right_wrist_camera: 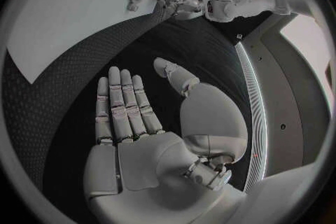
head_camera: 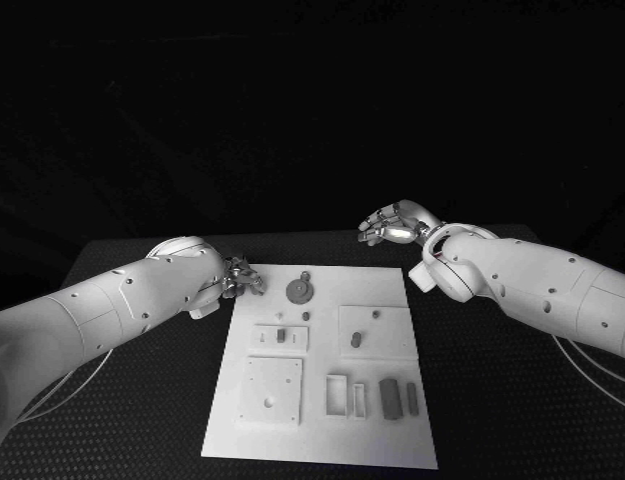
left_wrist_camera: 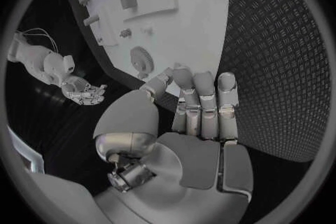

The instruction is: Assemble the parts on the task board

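Black textured tabletop carries the white rectangular task board (head_camera: 327, 370), its small grey parts (head_camera: 389, 396) apparently still loose, while the left hand (head_camera: 240, 278) curls its fingers low at the board's edge and the right hand (head_camera: 389, 226) hovers empty, fingers spread, assembly seemingly unstarted.

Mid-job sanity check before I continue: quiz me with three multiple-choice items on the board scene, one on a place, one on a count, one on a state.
1. Where is the round gear-like part?
A. far end of the task board
B. near end
C. off the board

2. How many hands hold a part?
A. two
B. one
C. none

3. How is the right hand?
A. closed on a part
B. open, fingers extended
C. pressing the board

Answers: 1 A, it lies near the far edge, close to the left hand; 2 C, both palms show bare; 3 B, it is over the black table, holding nothing.
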You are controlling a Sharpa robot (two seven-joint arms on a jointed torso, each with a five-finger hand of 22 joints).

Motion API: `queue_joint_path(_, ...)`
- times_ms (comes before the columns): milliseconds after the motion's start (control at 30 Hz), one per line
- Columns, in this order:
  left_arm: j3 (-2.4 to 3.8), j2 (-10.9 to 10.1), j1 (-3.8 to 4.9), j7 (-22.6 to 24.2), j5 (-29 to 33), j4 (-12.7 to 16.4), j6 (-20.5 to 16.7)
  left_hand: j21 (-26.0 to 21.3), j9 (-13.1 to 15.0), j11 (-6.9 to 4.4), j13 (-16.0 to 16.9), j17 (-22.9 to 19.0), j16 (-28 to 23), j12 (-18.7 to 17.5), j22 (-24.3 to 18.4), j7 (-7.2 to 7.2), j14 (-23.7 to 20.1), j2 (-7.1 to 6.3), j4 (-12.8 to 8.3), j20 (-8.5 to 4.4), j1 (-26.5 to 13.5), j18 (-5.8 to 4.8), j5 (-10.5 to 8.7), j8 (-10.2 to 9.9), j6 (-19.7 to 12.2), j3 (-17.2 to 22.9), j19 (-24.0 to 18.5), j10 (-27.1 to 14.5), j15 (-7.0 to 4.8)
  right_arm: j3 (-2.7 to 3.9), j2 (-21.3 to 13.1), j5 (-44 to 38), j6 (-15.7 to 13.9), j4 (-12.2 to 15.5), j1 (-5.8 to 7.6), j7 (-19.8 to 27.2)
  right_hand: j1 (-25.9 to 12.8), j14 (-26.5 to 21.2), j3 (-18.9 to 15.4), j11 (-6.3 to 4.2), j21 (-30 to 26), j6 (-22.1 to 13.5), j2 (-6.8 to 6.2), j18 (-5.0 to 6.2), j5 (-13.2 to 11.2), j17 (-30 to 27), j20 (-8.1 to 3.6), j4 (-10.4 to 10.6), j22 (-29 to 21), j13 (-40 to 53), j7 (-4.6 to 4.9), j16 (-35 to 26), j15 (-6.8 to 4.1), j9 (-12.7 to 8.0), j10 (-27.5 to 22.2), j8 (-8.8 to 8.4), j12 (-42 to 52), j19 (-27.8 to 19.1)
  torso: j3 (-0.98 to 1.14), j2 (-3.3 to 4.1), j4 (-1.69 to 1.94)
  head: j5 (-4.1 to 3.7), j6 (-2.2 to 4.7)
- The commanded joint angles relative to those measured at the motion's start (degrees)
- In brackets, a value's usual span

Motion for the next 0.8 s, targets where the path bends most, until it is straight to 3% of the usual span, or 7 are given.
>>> queue_joint_path(33,0.07,-0.26,0.01,0.81,2.08,0.51,-0.4,0.09,0.09,-0.21,0.04,0.04,0.33,0.02,1.03,-0.13,0.38,1.47,-0.84,-7.59,0.3,-0.54,0.73,0.45,0.86,-0.02,0.27,0.23,-0.26,0.03,-0.04,0.0,0.62,0.04,0.0,0.5,0.04,0.07,-0.34,-0.06,-0.24,-0.26,0.16,-1.0,0.24,-0.07,0.01,0.05,0.1,-0.05,0.14,-0.18,0.35,-0.09,0.38,0.14,-0.19,-0.36,0.02,-0.02,0.03,0.05,-0.08)
queue_joint_path(400,0.32,-3.08,0.35,0.21,7.26,3.94,-0.45,0.28,-0.32,-0.49,0.17,0.01,0.58,0.13,1.02,-0.42,0.84,2.55,-1.75,-7.74,-0.65,-0.52,1.29,0.54,1.72,-0.02,0.69,0.64,-0.51,0.02,-0.35,0.08,0.62,-0.14,0.01,0.42,0.0,0.07,-0.35,-0.06,-0.25,-0.26,0.15,-1.01,0.25,-0.07,0.01,0.05,0.1,-0.05,0.14,-0.2,0.34,-0.1,0.38,0.14,-0.21,-0.36,0.04,-0.1,0.1,-0.01,0.02)
queue_joint_path(800,0.26,-9.47,1.46,-0.44,8.46,13.88,-3.1,0.34,-0.65,-0.85,0.46,-0.01,0.76,0.35,1.0,-0.79,0.89,2.57,-2.2,-7.86,-1.93,-0.54,1.83,0.81,2.85,0.02,0.88,0.53,-0.84,0.02,-0.21,0.26,0.7,-1.05,0.05,0.41,-0.02,0.06,-0.35,-0.07,-0.26,-0.26,0.13,-1.01,0.26,-0.08,0.01,0.04,0.11,-0.05,0.14,-0.21,0.33,-0.12,0.39,0.15,-0.23,-0.37,-0.05,-0.33,0.38,0.07,0.03)
